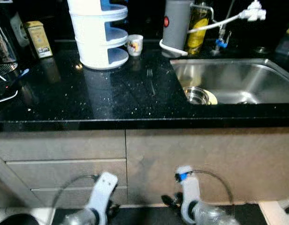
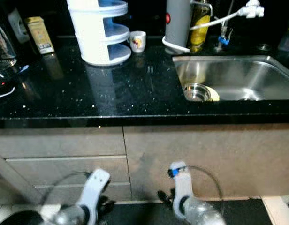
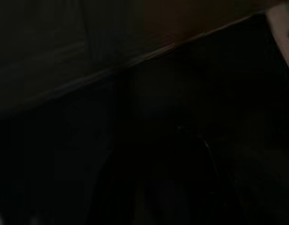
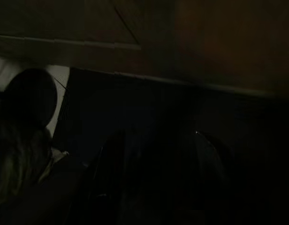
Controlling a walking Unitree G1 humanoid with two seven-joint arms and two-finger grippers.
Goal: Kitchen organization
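A black speckled counter runs in front of me with a steel sink set in at its right. On it stand a white three-tier rack and, next to that, a small white patterned cup. A fork lies on the counter left of the sink. A metal bowl sits in the sink's near left corner. Both arms are moving below the counter edge in front of the cabinets: left gripper, right gripper. Both wrist views are very dark.
A grey cylinder, a yellow oil bottle and a white tap hose stand behind the sink. A yellow box and dark appliances are at the far left. Beige drawers lie below the counter.
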